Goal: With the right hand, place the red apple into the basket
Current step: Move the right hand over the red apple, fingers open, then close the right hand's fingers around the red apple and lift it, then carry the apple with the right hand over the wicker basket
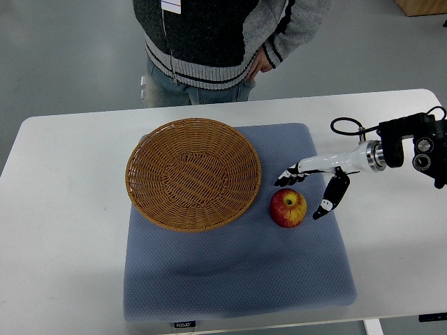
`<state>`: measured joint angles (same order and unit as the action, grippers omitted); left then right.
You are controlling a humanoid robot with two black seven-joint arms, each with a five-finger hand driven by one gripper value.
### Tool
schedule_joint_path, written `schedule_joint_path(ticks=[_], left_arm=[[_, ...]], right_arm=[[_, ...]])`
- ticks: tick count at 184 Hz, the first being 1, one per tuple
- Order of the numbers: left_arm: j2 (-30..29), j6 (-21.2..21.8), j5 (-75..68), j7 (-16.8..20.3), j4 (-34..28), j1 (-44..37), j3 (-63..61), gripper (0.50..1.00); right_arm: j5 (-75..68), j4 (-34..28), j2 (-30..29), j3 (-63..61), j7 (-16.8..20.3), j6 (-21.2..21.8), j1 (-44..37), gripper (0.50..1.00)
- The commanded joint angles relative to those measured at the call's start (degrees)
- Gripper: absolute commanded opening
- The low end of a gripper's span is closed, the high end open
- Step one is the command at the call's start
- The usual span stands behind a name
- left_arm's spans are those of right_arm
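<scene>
On the white surface (70, 209) lies a blue-grey padded mat (237, 279), and on the mat's upper left part sits a round wicker basket (193, 174), shallow and with nothing in it. Just to the right of the basket's lower rim, close to it though whether the two touch is hard to tell from this steep angle, rests the red apple (288, 208), upright on the mat with its yellowish stem dimple facing up. Coming in from the picture's right edge, the right arm reaches leftward across the surface, its dark wrist joint and looped black cable showing near the edge, and its white-and-black right hand (318, 178) is poised just above and to the right of the apple. Its fingers (290, 174) are spread and relaxed, holding nothing: several point left toward the basket, just beyond the apple's top, while one dark digit hangs down beside the apple's right flank, near it but apparently not touching. The apple thus sits between the basket and that lowered digit, outside the basket and ungrasped. No left arm shows anywhere along the left edge. At the far side of the surface stands a person (223, 49) in a grey knitted cardigan and jeans, seen only from chest to thigh, one hand (260, 66) resting at the hip, well apart from the robot's hand and the mat.
</scene>
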<state>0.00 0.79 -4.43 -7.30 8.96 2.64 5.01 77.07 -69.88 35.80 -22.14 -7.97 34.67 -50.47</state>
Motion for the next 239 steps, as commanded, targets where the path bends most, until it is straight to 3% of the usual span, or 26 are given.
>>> schedule_joint_path(ticks=[1, 52, 81, 94, 95, 101, 120, 121, 148, 239], left_arm=[[0.0, 0.0, -0.06, 0.0, 0.0, 0.0, 0.0, 1.0], [0.0, 0.0, 0.03, 0.0, 0.18, 0.09, 0.0, 1.0], [0.0, 0.0, -0.05, 0.0, 0.09, 0.09, 0.0, 1.0], [0.0, 0.0, 0.03, 0.0, 0.09, 0.09, 0.0, 1.0], [0.0, 0.0, -0.05, 0.0, 0.0, 0.09, 0.0, 1.0], [0.0, 0.0, 0.03, 0.0, 0.0, 0.09, 0.0, 1.0], [0.0, 0.0, 0.03, 0.0, 0.0, 0.09, 0.0, 1.0], [0.0, 0.0, -0.05, 0.0, 0.09, 0.09, 0.0, 1.0], [0.0, 0.0, 0.03, 0.0, 0.09, 0.09, 0.0, 1.0], [0.0, 0.0, 0.03, 0.0, 0.0, 0.09, 0.0, 1.0]], right_arm=[[0.01, 0.0, -0.56, 0.87, 0.06, -0.83, 0.02, 0.911], [0.89, 0.09, -2.23, 4.38, 0.06, -4.17, 0.11, 0.905], [1.07, 0.88, -3.11, 4.82, 0.15, -6.54, 0.19, 0.832], [1.07, 0.88, -3.11, 4.82, 0.15, -6.54, 0.28, 0.825], [1.07, 0.88, -3.11, 4.82, 0.06, -6.54, 0.28, 0.791], [1.07, 0.88, -3.11, 4.82, 0.06, -6.55, 0.28, 0.768], [1.15, 0.88, -3.11, 4.82, 0.06, -6.63, 0.37, 0.744], [1.24, 0.88, -3.11, 4.82, 0.06, -6.89, 0.28, 0.685], [1.42, 0.97, -2.4, 4.73, -0.03, -7.78, 0.02, 0.588], [-3.77, 5.19, -0.38, -5.37, -0.29, -5.84, -6.93, 0.594]])
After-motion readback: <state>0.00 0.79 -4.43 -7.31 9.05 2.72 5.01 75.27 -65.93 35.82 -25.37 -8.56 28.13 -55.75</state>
